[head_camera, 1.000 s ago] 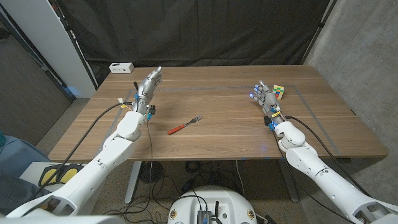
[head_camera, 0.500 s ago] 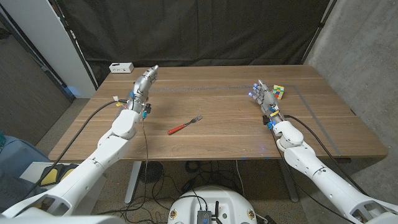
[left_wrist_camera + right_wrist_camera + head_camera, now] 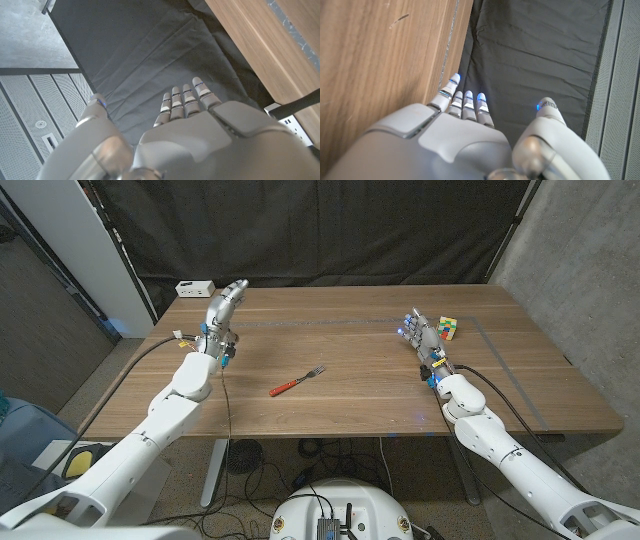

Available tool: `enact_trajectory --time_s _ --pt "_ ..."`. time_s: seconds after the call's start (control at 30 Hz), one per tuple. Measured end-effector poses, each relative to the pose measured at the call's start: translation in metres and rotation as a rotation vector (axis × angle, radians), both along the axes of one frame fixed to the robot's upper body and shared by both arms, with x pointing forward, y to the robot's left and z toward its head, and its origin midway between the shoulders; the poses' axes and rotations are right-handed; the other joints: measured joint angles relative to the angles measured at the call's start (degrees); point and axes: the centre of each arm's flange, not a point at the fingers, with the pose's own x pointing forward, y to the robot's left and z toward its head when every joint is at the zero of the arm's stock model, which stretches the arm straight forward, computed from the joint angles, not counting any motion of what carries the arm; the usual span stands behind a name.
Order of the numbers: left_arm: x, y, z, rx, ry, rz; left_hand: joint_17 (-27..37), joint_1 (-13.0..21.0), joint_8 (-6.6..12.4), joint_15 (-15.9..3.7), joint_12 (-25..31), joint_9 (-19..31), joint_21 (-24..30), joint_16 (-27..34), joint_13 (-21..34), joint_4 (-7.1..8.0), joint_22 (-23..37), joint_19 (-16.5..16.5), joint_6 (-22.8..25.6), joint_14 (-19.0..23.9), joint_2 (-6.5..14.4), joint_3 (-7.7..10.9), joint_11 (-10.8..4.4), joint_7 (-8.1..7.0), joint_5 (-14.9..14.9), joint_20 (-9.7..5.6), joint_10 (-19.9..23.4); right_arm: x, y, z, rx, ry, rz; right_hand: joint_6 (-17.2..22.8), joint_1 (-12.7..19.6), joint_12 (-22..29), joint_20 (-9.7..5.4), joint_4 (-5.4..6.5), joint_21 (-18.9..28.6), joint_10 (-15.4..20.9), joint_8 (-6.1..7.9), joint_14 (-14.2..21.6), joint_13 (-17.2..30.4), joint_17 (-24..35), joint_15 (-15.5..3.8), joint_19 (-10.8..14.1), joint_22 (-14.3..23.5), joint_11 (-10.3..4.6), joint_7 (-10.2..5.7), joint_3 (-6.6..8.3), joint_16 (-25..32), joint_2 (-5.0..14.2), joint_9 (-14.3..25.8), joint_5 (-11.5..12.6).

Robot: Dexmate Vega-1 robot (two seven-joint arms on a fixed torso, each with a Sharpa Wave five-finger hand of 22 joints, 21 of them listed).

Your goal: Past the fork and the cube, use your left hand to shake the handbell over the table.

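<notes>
Head view: the left hand point(image 3: 225, 302) is seen raised over the far left part of the wooden table point(image 3: 350, 395), fingers extended and pointing toward the far edge, with nothing held. A white power strip point(image 3: 196, 288) is seen just beyond it at the far left corner, apart from the fingers.

Left wrist view: the left hand point(image 3: 200, 130) is seen from behind, its fingers point(image 3: 183, 102) straight and laid close side by side, the thumb set off to one side. A black curtain point(image 3: 150, 55) is seen past the fingertips, and the table edge and a corner of the white strip are seen at the frame's side.

A handbell cannot be made out in any frame; its place cannot be told.

The fork point(image 3: 297, 381), with a red handle, is seen lying on the table near the middle, well apart from both hands, tines pointing toward the far right.

The cube point(image 3: 447, 328), multicoloured, is seen on the far right part of the table, just beside the right hand point(image 3: 423, 333); contact cannot be told.

The right hand is seen with fingers extended and slightly apart, holding nothing. In the right wrist view its fingers point(image 3: 465, 102) are straight, close together, blue lights at the tips, the thumb apart.
</notes>
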Motion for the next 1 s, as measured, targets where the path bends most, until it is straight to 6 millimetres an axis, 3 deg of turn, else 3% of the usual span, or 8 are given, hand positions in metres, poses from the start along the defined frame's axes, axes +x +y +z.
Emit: enact_trajectory --time_s 0.87,1.0 --pt "-0.012 0.021 0.031 0.072 -0.088 0.124 0.01 0.98 0.0 -0.72 0.0 -0.01 0.0 0.0 -0.01 -0.63 0.0 0.8 1.94 1.53 0.38 0.64 -0.6 -0.1 -0.21 -0.07 1.66 -0.001 0.005 0.0 0.001 -0.001 -0.001 0.31 0.0 0.0 0.0 -0.2 0.01 0.0 0.0 0.01 0.0 -0.01 0.0 0.01 -0.01 0.0 0.31 -0.21 0.0 0.0 0.0 -0.22" --pt "-0.014 0.026 0.035 0.082 -0.101 0.158 0.01 0.98 0.0 -0.72 0.0 -0.01 0.0 0.0 -0.01 -0.64 0.0 0.8 2.27 1.53 0.38 0.64 -0.91 -0.4 -0.21 -0.07 1.96 -0.001 0.006 -0.001 0.0 0.0 -0.001 2.28 0.3 0.0 0.0 -0.44 0.01 0.22 0.45 0.01 0.0 -0.01 0.0 0.01 -0.01 0.21 0.63 0.03 0.0 0.3 0.0 -0.22"
